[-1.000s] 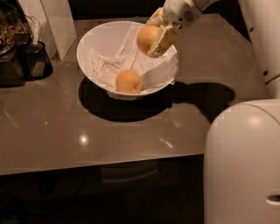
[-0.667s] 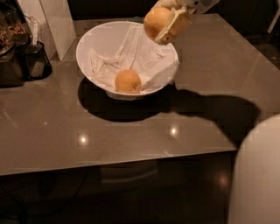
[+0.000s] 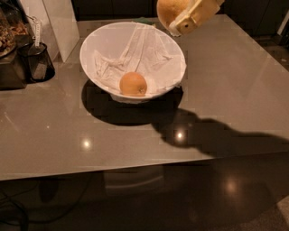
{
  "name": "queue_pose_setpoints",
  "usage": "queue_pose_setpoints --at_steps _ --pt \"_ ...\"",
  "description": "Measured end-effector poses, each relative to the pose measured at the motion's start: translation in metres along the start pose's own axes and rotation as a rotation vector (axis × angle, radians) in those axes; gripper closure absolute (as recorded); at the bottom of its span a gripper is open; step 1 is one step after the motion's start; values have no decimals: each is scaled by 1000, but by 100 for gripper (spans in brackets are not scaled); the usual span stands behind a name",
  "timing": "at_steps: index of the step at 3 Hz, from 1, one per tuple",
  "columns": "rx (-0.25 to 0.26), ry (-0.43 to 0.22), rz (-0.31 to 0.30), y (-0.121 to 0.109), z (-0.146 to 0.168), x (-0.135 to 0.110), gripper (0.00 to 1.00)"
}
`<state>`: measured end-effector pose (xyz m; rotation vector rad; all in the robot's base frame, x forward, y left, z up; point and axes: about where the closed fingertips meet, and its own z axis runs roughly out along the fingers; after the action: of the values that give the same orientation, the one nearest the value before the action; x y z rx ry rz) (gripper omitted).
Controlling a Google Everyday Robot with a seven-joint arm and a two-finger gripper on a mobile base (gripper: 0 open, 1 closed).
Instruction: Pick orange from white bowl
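Observation:
My gripper (image 3: 186, 19) is at the top edge of the view, above the far right rim of the white bowl (image 3: 97, 43). Its cream fingers (image 3: 197, 16) are shut on the orange (image 3: 168, 10), which hangs well clear of the bowl; its top is cut off by the frame. The large glossy bowl stands on the grey table with a crumpled white cloth (image 3: 135, 52) inside. A second orange fruit (image 3: 133, 84) of like size lies at the bowl's bottom front.
A dark holder (image 3: 38, 63) and a dark box with clutter (image 3: 9, 49) stand at the table's left edge. A white panel (image 3: 56, 22) leans behind them. The table's front edge (image 3: 135, 167) runs across the lower view.
The gripper has lifted the orange higher, up and away from the bowl toward the top of the view. The robot's white body has left the frame. The other fruit has not moved.

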<state>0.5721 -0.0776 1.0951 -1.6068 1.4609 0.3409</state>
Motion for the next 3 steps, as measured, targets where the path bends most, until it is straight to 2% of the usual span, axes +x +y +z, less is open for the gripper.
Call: queue_pose_setpoints --at_steps 1,3 --pt "-1 0 0 0 0 0 100" --pt "9 16 64 3 0 22 100"
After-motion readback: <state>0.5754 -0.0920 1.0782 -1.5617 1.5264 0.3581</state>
